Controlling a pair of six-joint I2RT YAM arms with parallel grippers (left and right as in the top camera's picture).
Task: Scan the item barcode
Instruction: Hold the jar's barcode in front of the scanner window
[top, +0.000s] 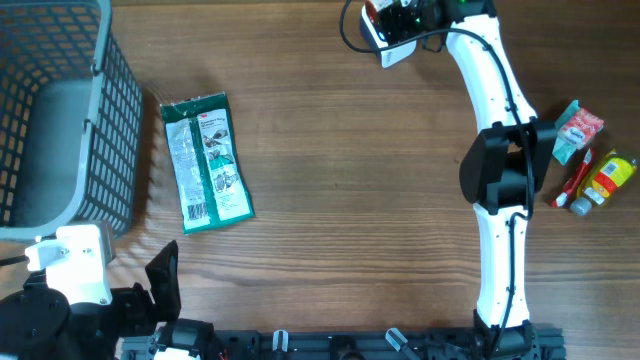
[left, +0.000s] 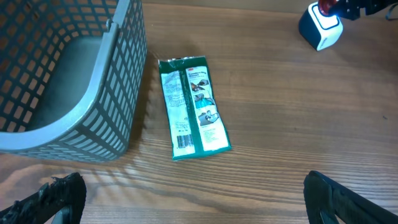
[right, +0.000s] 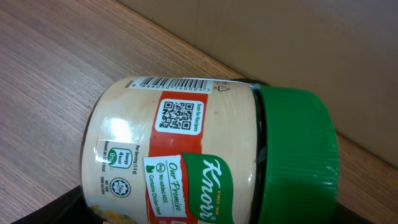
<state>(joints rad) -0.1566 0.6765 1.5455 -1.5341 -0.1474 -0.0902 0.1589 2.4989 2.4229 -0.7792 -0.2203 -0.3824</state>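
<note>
My right gripper (right: 211, 214) is shut on a Knorr jar (right: 186, 155) with a cream body and a green lid (right: 298, 155). The jar lies sideways, and its barcode (right: 180, 83) runs along the upper edge. Overhead, the right gripper (top: 405, 15) is stretched to the table's far edge, right beside the white barcode scanner (top: 385, 42), which shows a red light. The arm mostly hides the jar there. In the left wrist view the scanner (left: 320, 28) sits at the top right. My left gripper (top: 130, 290) rests at the near left edge, open and empty (left: 199, 199).
A grey mesh basket (top: 60, 110) stands at the far left, with a flat green packet (top: 205, 160) lying beside it. At the right edge lie a pink and teal packet (top: 577, 130), a small red packet (top: 575, 185) and a yellow bottle (top: 608, 180).
</note>
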